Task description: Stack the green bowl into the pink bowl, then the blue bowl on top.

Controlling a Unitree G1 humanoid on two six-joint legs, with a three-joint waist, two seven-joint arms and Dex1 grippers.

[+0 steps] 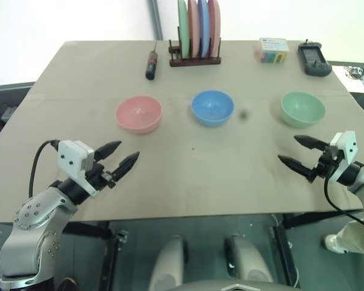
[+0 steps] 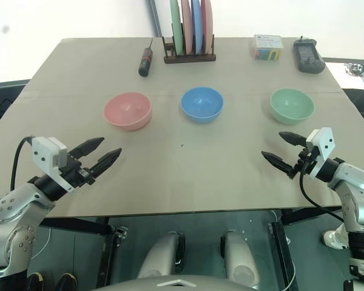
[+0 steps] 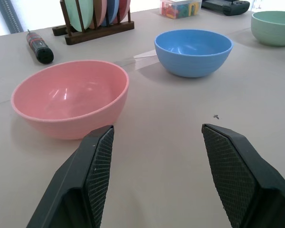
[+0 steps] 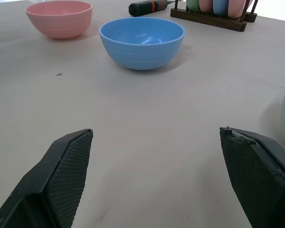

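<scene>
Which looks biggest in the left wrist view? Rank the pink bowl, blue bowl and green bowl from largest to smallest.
1. pink bowl
2. blue bowl
3. green bowl, partly cut off at the edge

This order follows nearness to the camera; in the head views the three bowls look alike in size.

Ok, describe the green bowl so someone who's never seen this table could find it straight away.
On the tan table, three small bowls sit in a row across the middle. The green bowl is the end one on the robot's right, past the blue bowl. It is pale mint and deep, unlike the flat green plate upright in the rack.
</scene>
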